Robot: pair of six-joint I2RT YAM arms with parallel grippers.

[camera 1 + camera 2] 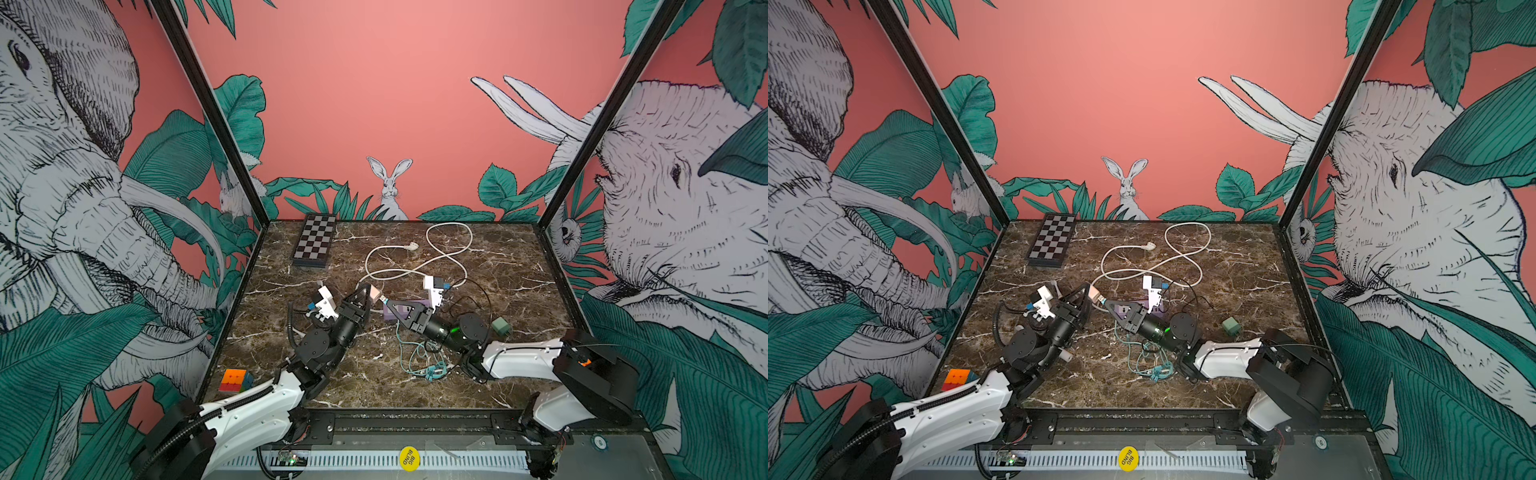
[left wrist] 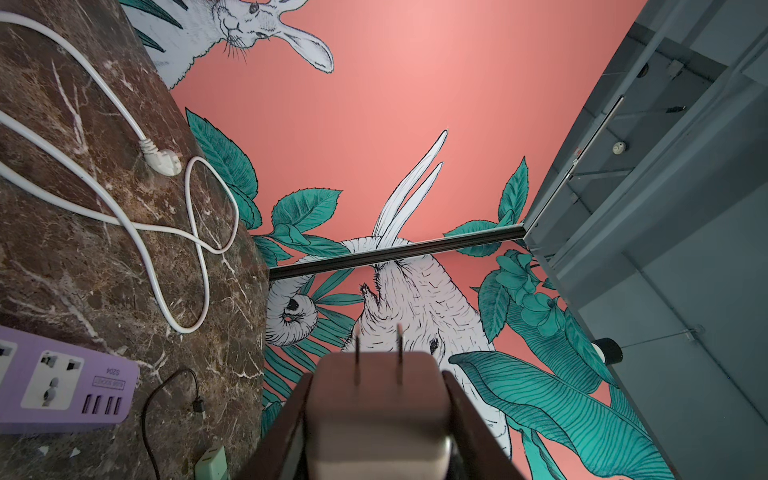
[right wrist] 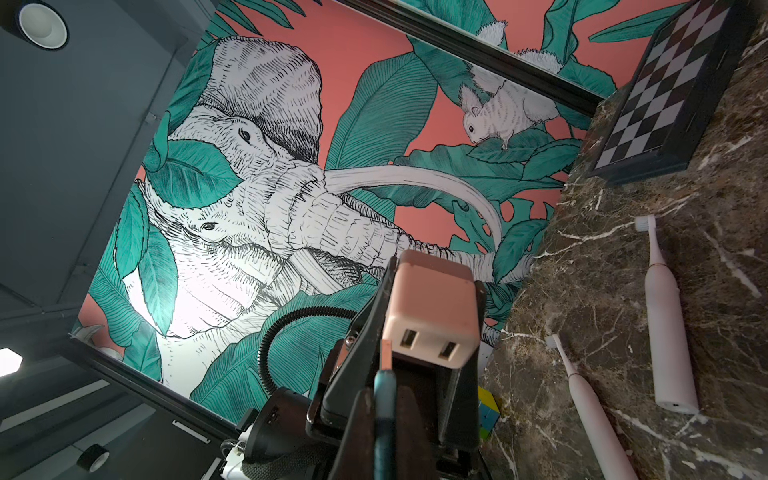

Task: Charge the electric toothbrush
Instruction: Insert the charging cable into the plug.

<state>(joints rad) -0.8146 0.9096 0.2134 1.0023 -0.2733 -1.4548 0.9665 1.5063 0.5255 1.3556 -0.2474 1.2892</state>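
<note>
The teal cable's USB plug [image 3: 386, 353], pinched in the right gripper [image 1: 385, 301], is pointing lengthwise at the pink adapter [image 3: 432, 307], which the left gripper [image 1: 368, 292] is clamping. The plug is sitting just beside the nearer port. The toothbrush [image 3: 670, 324] is lying flat on the table [image 3: 623, 270].

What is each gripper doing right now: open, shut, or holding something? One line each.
Left gripper: closed on the pink charger adapter.
Right gripper: shut on the teal USB cable, just behind its plug.
</note>
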